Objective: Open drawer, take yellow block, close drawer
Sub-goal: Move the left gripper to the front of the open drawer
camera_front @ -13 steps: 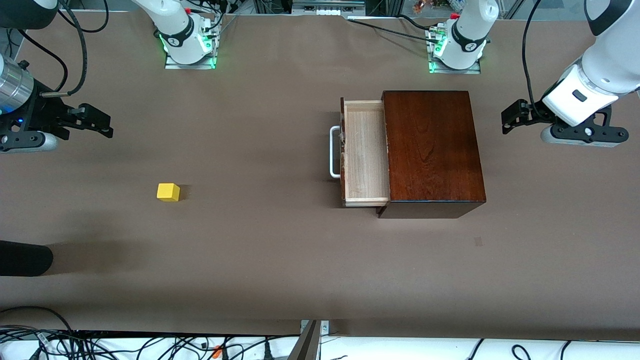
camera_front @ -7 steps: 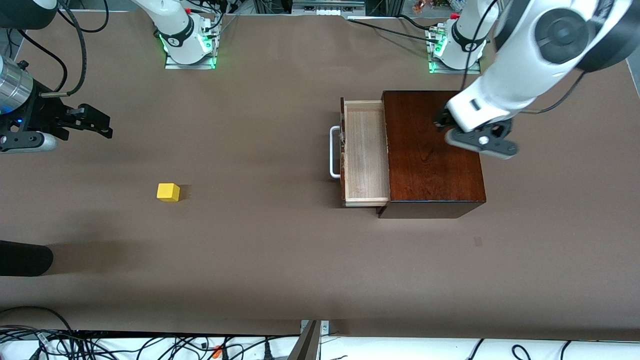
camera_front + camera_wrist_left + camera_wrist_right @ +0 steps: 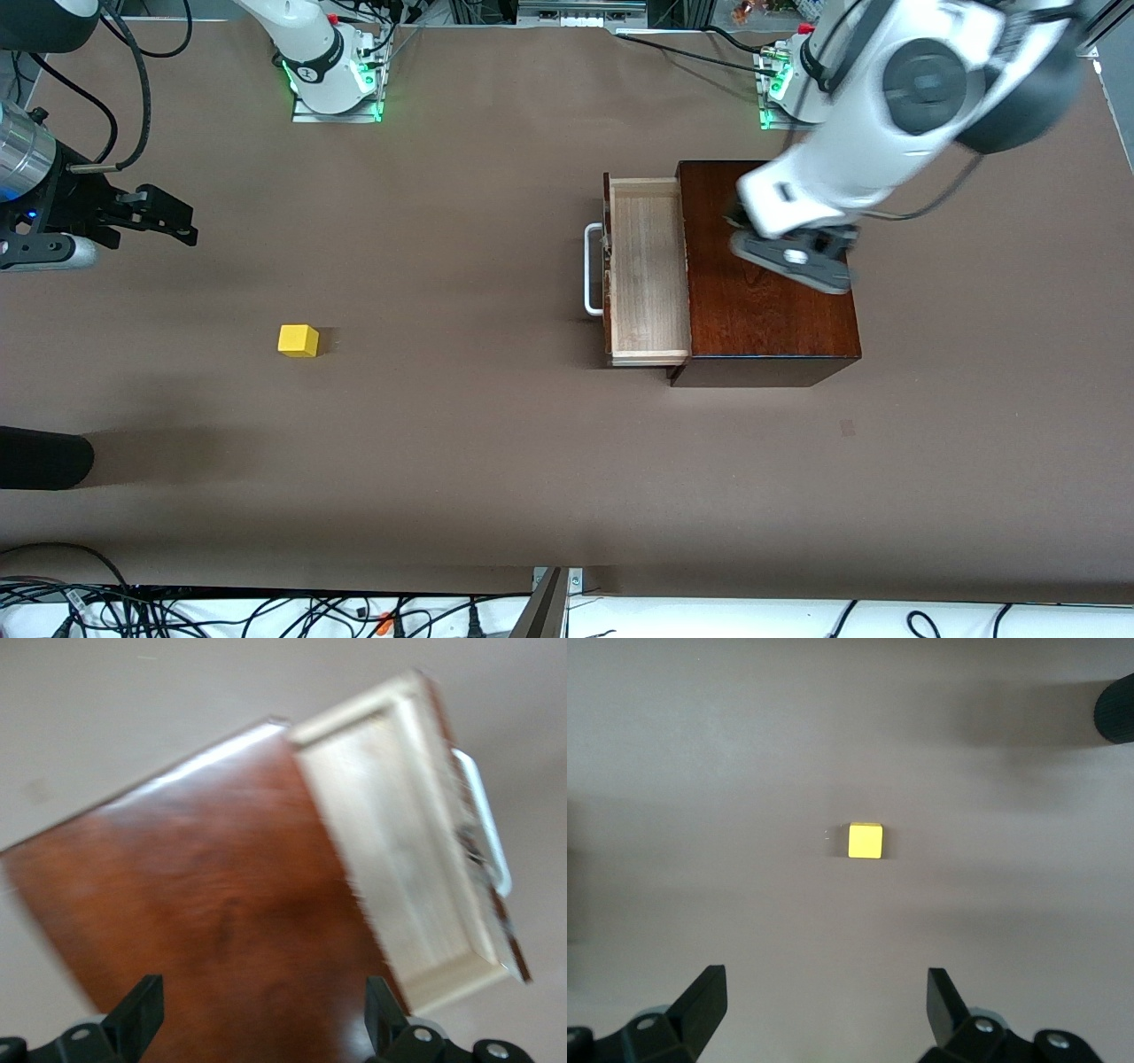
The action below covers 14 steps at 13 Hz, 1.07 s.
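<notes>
A black rounded object (image 3: 40, 458) is projecting over the brown table (image 3: 461, 443) at the right arm's end; cables (image 3: 266, 611) are trailing beside its near edge

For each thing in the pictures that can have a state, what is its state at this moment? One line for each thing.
drawer: pulled out of the box, empty inside.
yellow block: on the table toward the right arm's end, held by nothing.
box: on the table, top bare.
left gripper: open, empty, over the box top.
right gripper: open, empty, waiting above the table with the block in its view.
</notes>
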Each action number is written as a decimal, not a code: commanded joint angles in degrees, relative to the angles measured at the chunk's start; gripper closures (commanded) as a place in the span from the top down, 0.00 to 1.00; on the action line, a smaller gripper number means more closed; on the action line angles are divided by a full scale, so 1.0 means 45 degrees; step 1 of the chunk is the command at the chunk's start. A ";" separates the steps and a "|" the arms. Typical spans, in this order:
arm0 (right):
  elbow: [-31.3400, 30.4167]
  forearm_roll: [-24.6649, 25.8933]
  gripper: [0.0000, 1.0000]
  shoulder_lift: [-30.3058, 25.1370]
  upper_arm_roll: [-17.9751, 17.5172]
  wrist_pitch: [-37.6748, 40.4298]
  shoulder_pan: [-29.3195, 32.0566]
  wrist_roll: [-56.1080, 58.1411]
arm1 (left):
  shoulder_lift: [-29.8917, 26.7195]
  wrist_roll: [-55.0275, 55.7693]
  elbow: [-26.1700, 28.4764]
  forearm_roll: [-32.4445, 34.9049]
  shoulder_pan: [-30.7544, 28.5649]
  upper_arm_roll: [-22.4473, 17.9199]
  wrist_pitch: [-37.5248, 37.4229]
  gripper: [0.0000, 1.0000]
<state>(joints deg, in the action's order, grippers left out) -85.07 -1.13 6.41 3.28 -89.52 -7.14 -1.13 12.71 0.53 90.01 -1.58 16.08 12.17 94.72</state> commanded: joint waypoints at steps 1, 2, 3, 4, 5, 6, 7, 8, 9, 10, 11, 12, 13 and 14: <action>0.0116 -0.0139 1.00 0.0020 -0.0006 -0.0028 0.0083 0.0213 | 0.1721 -0.1129 -0.1110 -0.0099 0.1890 -0.0047 0.0044 1.00; 0.0116 -0.0139 1.00 0.0020 -0.0006 -0.0028 0.0083 0.0213 | 0.2269 -0.1308 -0.1716 -0.0021 0.2649 -0.0067 0.0065 1.00; 0.0116 -0.0139 1.00 0.0040 -0.0006 -0.0028 0.0083 0.0213 | 0.2893 -0.1580 -0.2225 -0.0059 0.3102 -0.0047 0.0297 1.00; 0.0116 -0.0139 1.00 0.0040 -0.0006 -0.0028 0.0083 0.0213 | 0.3344 -0.2163 -0.2616 -0.0059 0.3454 -0.0047 0.1189 1.00; 0.0116 -0.0139 1.00 0.0040 -0.0006 -0.0028 0.0083 0.0213 | 0.3677 -0.3251 -0.2640 -0.0059 0.3786 -0.0047 0.2261 1.00; 0.0116 -0.0139 1.00 0.0040 -0.0006 -0.0047 0.0083 0.0213 | 0.4048 -0.4655 -0.2640 -0.0040 0.3809 -0.0047 0.3393 1.00; 0.0116 -0.0139 1.00 0.0040 -0.0006 -0.0047 0.0083 0.0213 | 0.4535 -0.5983 -0.2659 -0.0040 0.3848 -0.0047 0.4333 1.00; 0.0116 -0.0139 1.00 0.0040 -0.0006 -0.0047 0.0083 0.0213 | 0.4888 -0.6983 -0.2659 -0.0059 0.3964 -0.0047 0.4999 1.00; 0.0116 -0.0139 1.00 0.0040 -0.0006 -0.0067 0.0083 0.0213 | 0.5143 -0.7902 -0.2640 -0.0040 0.4101 -0.0047 0.5412 1.00; 0.0116 -0.0139 1.00 0.0040 -0.0006 -0.0067 0.0083 0.0213 | 0.5377 -0.9071 -0.2601 -0.0059 0.4218 -0.0047 0.5880 0.91; 0.0116 -0.0139 1.00 0.0040 -0.0006 -0.0067 0.0083 0.0213 | 0.5515 -0.9759 -0.2524 -0.0021 0.4548 -0.0047 0.6214 0.71; 0.0116 -0.0139 1.00 0.0040 -0.0006 -0.0067 0.0083 0.0213 | 0.5748 -1.0018 -0.2523 -0.0001 0.4629 -0.0067 0.6372 0.53; 0.0116 -0.0139 1.00 0.0040 -0.0006 -0.0067 0.0083 0.0213 | 0.5867 -1.0059 -0.2523 -0.0001 0.4610 -0.0067 0.6373 0.40; 0.0116 -0.0139 1.00 0.0021 -0.0006 -0.0067 0.0083 0.0213 | 0.5907 -1.0098 -0.2484 0.0192 0.4591 -0.0086 0.6354 0.21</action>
<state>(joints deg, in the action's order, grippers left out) -85.08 -1.13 6.45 3.29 -89.67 -7.11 -1.13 38.07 -42.30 80.73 -1.52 36.18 12.62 123.52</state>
